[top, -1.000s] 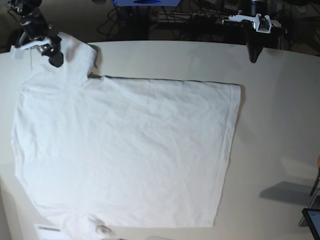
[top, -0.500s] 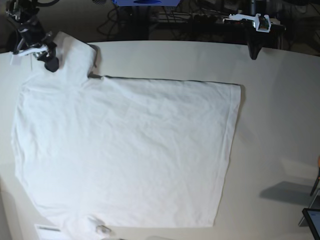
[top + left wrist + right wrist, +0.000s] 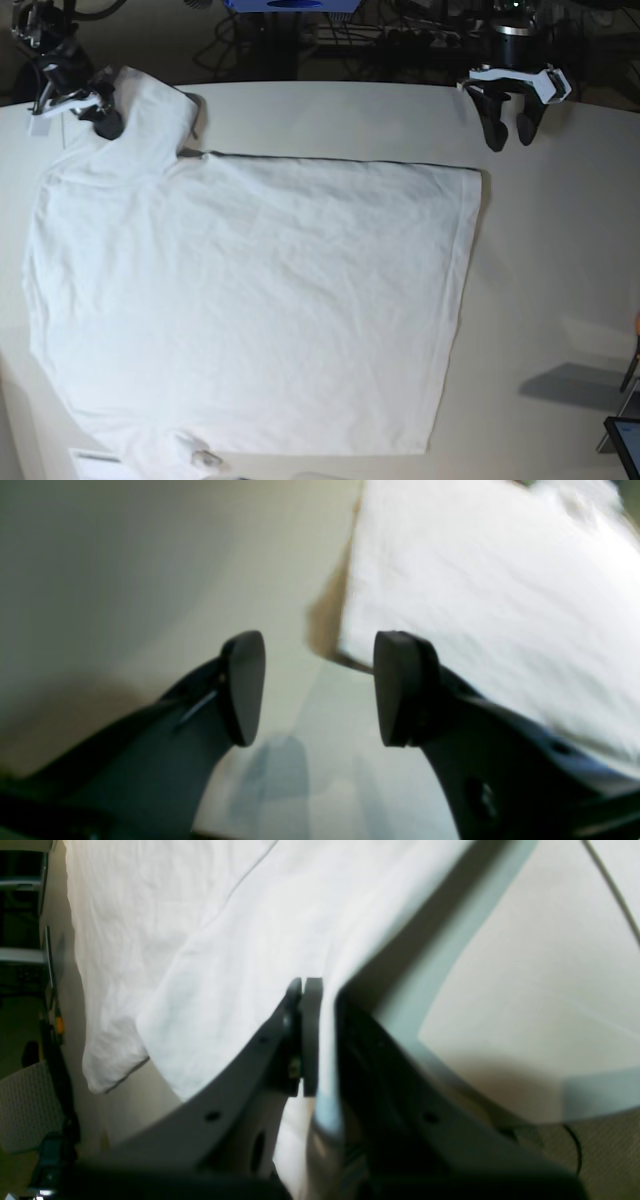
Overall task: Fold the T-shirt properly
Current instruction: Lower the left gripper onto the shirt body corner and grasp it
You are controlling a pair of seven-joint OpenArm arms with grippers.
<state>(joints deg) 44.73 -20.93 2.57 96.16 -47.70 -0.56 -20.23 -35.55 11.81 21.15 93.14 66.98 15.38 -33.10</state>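
The T-shirt [image 3: 250, 300] lies spread flat on the table [image 3: 560, 250], covering most of its left and middle part in the base view, with one sleeve reaching up toward 11 o'clock and its straight hem edge running down the side at 3 o'clock. Some small wrinkles show across the white fabric. The right gripper [image 3: 100, 122] is at the far corner at 11 o'clock, on the edge of that sleeve. In the right wrist view its jaws are closed, the two pads pressed together with white fabric of the T-shirt [image 3: 250, 940] lying around them and along one finger; whether cloth is really pinched between the pads I cannot tell, because the view is blurred there. The left gripper [image 3: 508, 135] hangs at 1 o'clock over the bare table, apart from the upper corner of the hem. Its jaws are open, with a clear gap between the two dark fingers [image 3: 245, 687], and nothing is between them. In the left wrist view the corner of the T-shirt [image 3: 475, 590] lies just beyond the gripper, toward 2 o'clock.
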